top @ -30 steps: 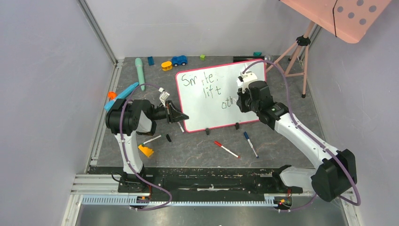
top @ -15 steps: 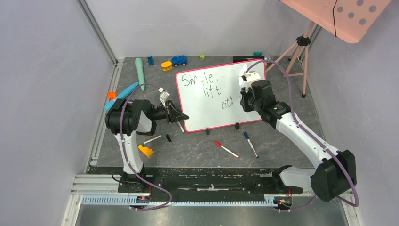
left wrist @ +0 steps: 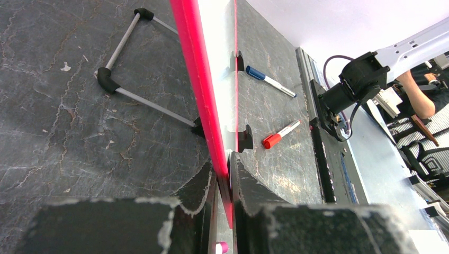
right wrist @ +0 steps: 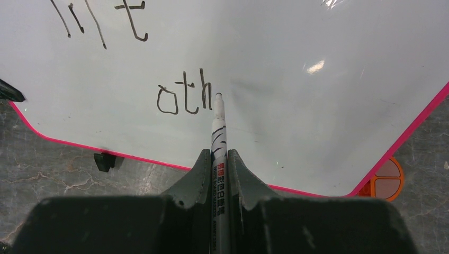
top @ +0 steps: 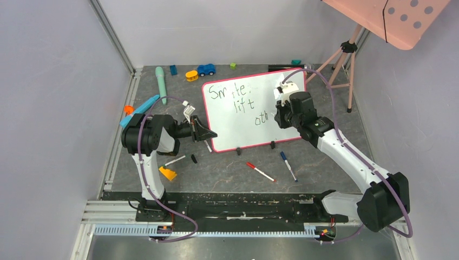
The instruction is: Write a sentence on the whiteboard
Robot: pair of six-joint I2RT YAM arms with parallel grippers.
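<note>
- Your large glossy white whiteboard [top: 251, 111] with the thin pink-red frame stands at the middle of the dark stone-look table [top: 227, 173]. Its long axis runs left to right, the right end a little farther from the arm bases, and its writing face is turned toward the bases.
- The thin black handwritten sentence [top: 236, 97] steps down to the right in 3 lines (the last reads "oth").
- Your left gripper [left wrist: 225, 169] is clamped on the frame at the board's lower left corner.
- Your right gripper [right wrist: 218, 159] is closed on a slim white marker with black print [right wrist: 218, 129]. The marker points away from the wrist, its tip just right of the "h"; you cannot tell whether it touches.
- In front of the board's 2 black feet lie a red-capped marker [top: 260, 171] and a blue-capped marker [top: 288, 166], apart from each other.
- Behind the board sit a blue toy car [top: 206, 69] and a yellow block [top: 191, 75].
</note>
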